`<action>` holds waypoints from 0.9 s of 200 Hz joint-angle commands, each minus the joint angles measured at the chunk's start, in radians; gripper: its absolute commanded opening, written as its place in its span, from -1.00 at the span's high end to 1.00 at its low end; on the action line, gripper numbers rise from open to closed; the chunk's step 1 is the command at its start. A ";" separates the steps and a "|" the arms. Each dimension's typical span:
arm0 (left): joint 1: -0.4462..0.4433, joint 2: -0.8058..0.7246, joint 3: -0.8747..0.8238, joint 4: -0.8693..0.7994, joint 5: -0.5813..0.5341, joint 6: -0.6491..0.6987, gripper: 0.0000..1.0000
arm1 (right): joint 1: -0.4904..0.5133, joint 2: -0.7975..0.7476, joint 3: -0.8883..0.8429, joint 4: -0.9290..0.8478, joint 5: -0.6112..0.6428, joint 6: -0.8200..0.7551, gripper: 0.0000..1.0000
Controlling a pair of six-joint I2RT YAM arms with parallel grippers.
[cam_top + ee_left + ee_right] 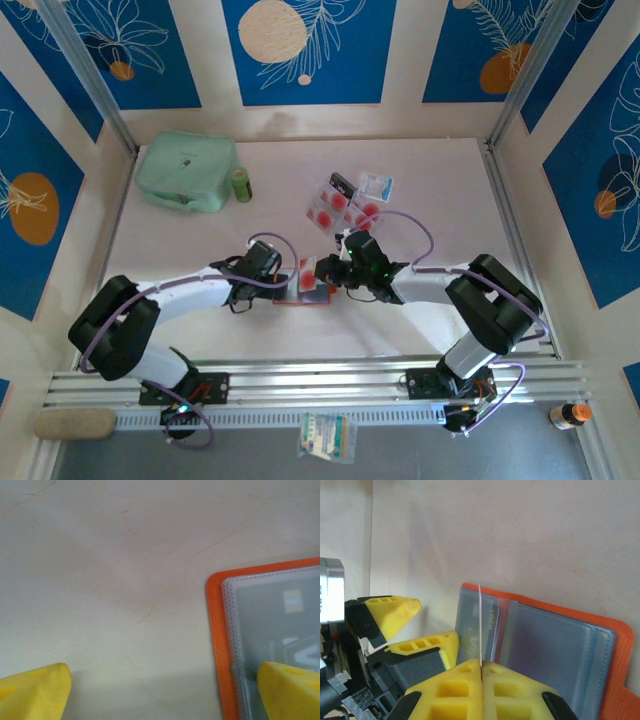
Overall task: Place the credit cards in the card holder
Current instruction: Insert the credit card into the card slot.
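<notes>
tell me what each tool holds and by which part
The right tool pinches a credit card by one edge; the left tool is open, holding nothing.

The left gripper (160, 697) stood wide open. One yellow fingertip (31, 692) was over the bare pale table (100, 570), the other over the clear sleeve (260, 630) of the open orange card holder (216, 630). A greyish card (295, 625) showed dimly inside.
</notes>
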 commanded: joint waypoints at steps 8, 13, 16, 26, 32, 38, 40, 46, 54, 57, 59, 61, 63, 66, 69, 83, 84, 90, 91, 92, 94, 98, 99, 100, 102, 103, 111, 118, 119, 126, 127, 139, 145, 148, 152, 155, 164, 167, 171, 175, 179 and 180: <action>0.008 -0.026 -0.026 -0.033 -0.004 -0.022 -0.89 | 0.009 0.016 -0.017 0.052 0.033 0.016 1.00; 0.008 -0.027 -0.027 -0.033 -0.004 -0.023 -0.89 | 0.009 0.018 -0.015 0.055 0.035 0.018 1.00; 0.008 -0.029 -0.027 -0.034 -0.004 -0.023 -0.89 | 0.010 0.020 -0.015 0.056 0.035 0.018 1.00; 0.009 -0.032 -0.028 -0.034 -0.004 -0.025 -0.89 | 0.011 0.025 -0.015 0.059 0.039 0.019 1.00; 0.008 -0.032 -0.028 -0.034 -0.004 -0.024 -0.89 | 0.012 0.026 -0.013 0.060 0.044 0.021 1.00; 0.008 -0.034 -0.029 -0.034 -0.003 -0.026 -0.89 | 0.013 0.030 -0.014 0.062 0.047 0.023 1.00; 0.008 -0.034 -0.029 -0.034 -0.004 -0.026 -0.89 | 0.012 0.032 -0.013 0.063 0.047 0.024 1.00; 0.009 -0.034 -0.031 -0.033 -0.003 -0.026 -0.89 | 0.013 0.035 -0.014 0.066 0.049 0.025 1.00; 0.008 -0.035 -0.031 -0.033 -0.003 -0.027 -0.89 | 0.013 0.041 -0.012 0.070 0.050 0.028 1.00; 0.008 -0.035 -0.031 -0.033 -0.003 -0.028 -0.89 | 0.012 0.042 -0.013 0.072 0.052 0.030 1.00; 0.008 -0.035 -0.031 -0.033 -0.003 -0.028 -0.89 | 0.013 0.044 -0.014 0.073 0.052 0.030 1.00; 0.008 -0.035 -0.030 -0.032 -0.003 -0.027 -0.89 | 0.013 0.045 -0.013 0.075 0.052 0.031 1.00; 0.008 -0.035 -0.031 -0.033 -0.003 -0.027 -0.89 | 0.013 0.048 -0.014 0.077 0.051 0.031 1.00; 0.008 -0.035 -0.031 -0.033 -0.003 -0.027 -0.89 | 0.013 0.048 -0.013 0.078 0.050 0.032 1.00; 0.008 -0.035 -0.031 -0.033 -0.003 -0.027 -0.89 | 0.013 0.051 -0.012 0.080 0.050 0.033 1.00; 0.009 -0.037 -0.029 -0.030 -0.002 -0.028 -0.89 | 0.015 0.060 -0.011 0.088 0.051 0.035 1.00; 0.008 -0.037 -0.029 -0.030 -0.002 -0.028 -0.89 | 0.015 0.061 -0.011 0.089 0.052 0.036 1.00; 0.008 -0.037 -0.029 -0.031 -0.003 -0.028 -0.89 | 0.015 0.064 -0.011 0.090 0.050 0.036 1.00; 0.008 -0.037 -0.029 -0.031 -0.003 -0.028 -0.89 | 0.015 0.065 -0.011 0.090 0.051 0.037 1.00; 0.008 -0.037 -0.030 -0.031 -0.003 -0.028 -0.89 | 0.015 0.065 -0.011 0.091 0.052 0.037 1.00; 0.008 -0.036 -0.029 -0.031 -0.003 -0.028 -0.89 | 0.016 0.068 -0.011 0.092 0.052 0.037 1.00; 0.008 -0.037 -0.029 -0.031 -0.002 -0.028 -0.89 | 0.016 0.070 -0.011 0.093 0.052 0.037 1.00; 0.008 -0.037 -0.029 -0.031 -0.001 -0.028 -0.89 | 0.016 0.071 -0.011 0.094 0.052 0.037 1.00; 0.008 -0.037 -0.030 -0.031 -0.001 -0.028 -0.89 | 0.016 0.072 -0.011 0.094 0.052 0.038 1.00; 0.008 -0.037 -0.029 -0.031 -0.001 -0.028 -0.89 | 0.016 0.073 -0.011 0.097 0.052 0.039 1.00; 0.008 -0.037 -0.029 -0.031 -0.001 -0.028 -0.89 | 0.016 0.073 -0.011 0.097 0.051 0.039 1.00; 0.008 -0.037 -0.030 -0.032 -0.001 -0.028 -0.89 | 0.016 0.078 -0.011 0.101 0.050 0.040 1.00; 0.009 -0.037 -0.031 -0.030 0.000 -0.028 -0.89 | 0.016 0.083 -0.010 0.104 0.049 0.042 1.00; 0.008 -0.037 -0.030 -0.030 0.000 -0.029 -0.89 | 0.016 0.083 -0.010 0.105 0.048 0.042 1.00; 0.008 -0.037 -0.031 -0.029 0.000 -0.029 -0.89 | 0.016 0.086 -0.011 0.108 0.047 0.043 1.00; 0.008 -0.037 -0.031 -0.029 0.000 -0.029 -0.89 | 0.016 0.087 -0.011 0.108 0.047 0.043 1.00; 0.008 -0.037 -0.032 -0.029 0.000 -0.028 -0.89 | 0.016 0.092 -0.012 0.116 0.046 0.047 1.00; 0.008 -0.037 -0.033 -0.029 0.000 -0.029 -0.89 | 0.016 0.094 -0.014 0.120 0.044 0.048 1.00; 0.008 -0.037 -0.032 -0.030 0.000 -0.029 -0.89 | 0.016 0.095 -0.014 0.122 0.043 0.049 1.00; 0.008 -0.037 -0.033 -0.029 0.000 -0.029 -0.89 | 0.017 0.095 -0.015 0.123 0.043 0.049 1.00; 0.008 -0.036 -0.032 -0.028 0.002 -0.028 -0.89 | 0.018 0.097 -0.015 0.125 0.043 0.051 1.00; 0.008 -0.037 -0.032 -0.027 0.002 -0.029 -0.89 | 0.018 0.097 -0.016 0.127 0.044 0.053 1.00; 0.008 -0.037 -0.033 -0.028 0.002 -0.029 -0.89 | 0.018 0.099 -0.017 0.128 0.043 0.053 1.00; 0.008 -0.037 -0.033 -0.027 0.002 -0.029 -0.89 | 0.019 0.099 -0.017 0.128 0.043 0.053 1.00; 0.009 -0.037 -0.032 -0.027 0.002 -0.029 -0.89 | 0.019 0.101 -0.017 0.129 0.043 0.054 1.00; 0.008 -0.037 -0.032 -0.027 0.003 -0.028 -0.89 | 0.019 0.101 -0.017 0.129 0.043 0.055 1.00; 0.008 -0.037 -0.032 -0.027 0.002 -0.029 -0.89 | 0.019 0.101 -0.017 0.129 0.043 0.055 1.00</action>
